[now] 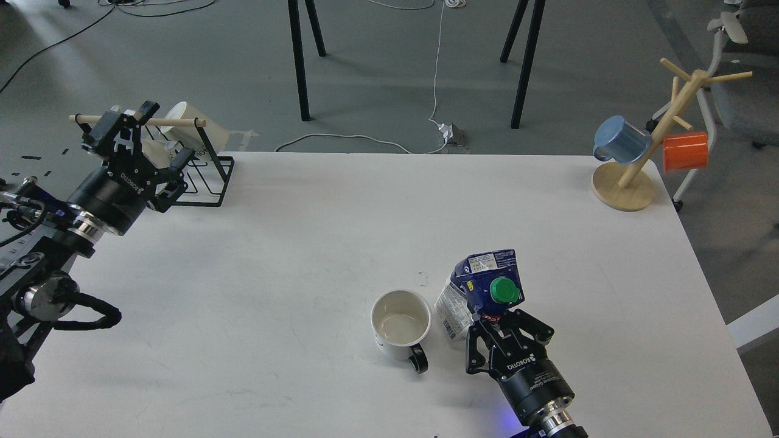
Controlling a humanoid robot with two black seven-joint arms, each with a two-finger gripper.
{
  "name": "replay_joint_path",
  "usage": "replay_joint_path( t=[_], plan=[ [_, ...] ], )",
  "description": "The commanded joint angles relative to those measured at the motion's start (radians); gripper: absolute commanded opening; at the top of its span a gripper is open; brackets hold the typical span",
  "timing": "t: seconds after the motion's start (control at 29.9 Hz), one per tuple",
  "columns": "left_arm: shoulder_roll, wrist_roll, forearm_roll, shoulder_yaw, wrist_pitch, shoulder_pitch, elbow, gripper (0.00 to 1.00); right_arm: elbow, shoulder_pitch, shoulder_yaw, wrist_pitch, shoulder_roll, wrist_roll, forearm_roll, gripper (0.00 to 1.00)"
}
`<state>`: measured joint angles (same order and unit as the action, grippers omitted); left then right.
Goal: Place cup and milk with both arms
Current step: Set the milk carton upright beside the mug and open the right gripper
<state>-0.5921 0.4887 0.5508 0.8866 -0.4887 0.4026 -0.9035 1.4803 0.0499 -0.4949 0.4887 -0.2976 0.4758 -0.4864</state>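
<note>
Looks mostly done: glossy ceramic cup (pixel 400 325), black handle toward the near edge, sits upright near the worktop (pixel 304 255) front edge, touching or just beside the waxy gable-top milk (pixel 484 292) with green screw cap. Right tool (pixel 510 328) spread around the carton base, grip unclear. Left tool (pixel 125 143) up by the wire rack (pixel 207 176), apparently empty, opening hard to tell.

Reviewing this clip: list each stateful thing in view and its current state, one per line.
cup: upright on the table, free, nothing visible inside.
milk: upright, green cap on, right of cup.
right gripper: at the carton, fingers spread; grip unclear.
left gripper: raised by the wire rack, holding nothing visible.
blue mug: hung on tree.
orange mug: hung on tree.
</note>
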Motion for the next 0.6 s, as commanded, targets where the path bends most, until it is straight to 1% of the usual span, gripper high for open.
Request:
replay_joint_path(
  t=[0.0, 0.33, 0.57],
  plan=[
    [0.001, 0.000, 0.000, 0.000, 0.000, -0.001, 0.001, 0.99, -0.001, 0.004, 0.024, 0.000, 0.000, 0.001, 0.006, 0.25],
    [0.000, 0.000, 0.000, 0.000, 0.000, -0.001, 0.001, 0.99, -0.005, 0.005, 0.021, 0.000, 0.000, 0.000, 0.011, 0.32],
    [0.000, 0.000, 0.000, 0.000, 0.000, -0.001, 0.001, 0.99, -0.009, 0.005, 0.019, 0.000, 0.000, 0.000, 0.009, 0.42]
  ],
)
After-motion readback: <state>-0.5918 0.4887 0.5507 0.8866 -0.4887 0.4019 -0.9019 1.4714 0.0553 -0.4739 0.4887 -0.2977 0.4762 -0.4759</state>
